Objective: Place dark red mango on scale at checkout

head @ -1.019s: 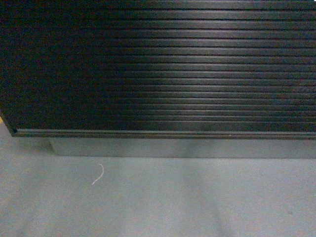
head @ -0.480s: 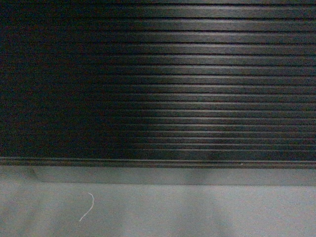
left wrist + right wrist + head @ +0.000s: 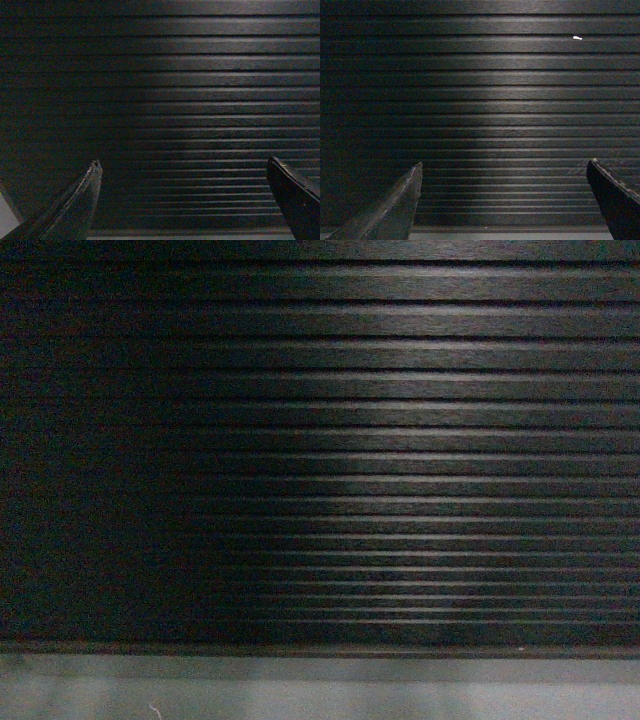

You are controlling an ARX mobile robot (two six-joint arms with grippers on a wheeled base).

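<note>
The ribbed black front of the checkout [image 3: 400, 460] fills nearly every view. In the left wrist view, the left gripper [image 3: 185, 197] is seen with its 2 fingers [image 3: 75, 205] spread wide apart, and nothing is held between them. The right gripper [image 3: 505, 197] is seen the same way, wide apart, with nothing held or touched. Both are pointed at the checkout front. A strip of grey floor [image 3: 320, 695] is seen below the checkout. No mango or scale can be seen.

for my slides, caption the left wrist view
Open left gripper facing the checkout's ribbed black front, empty.
</note>
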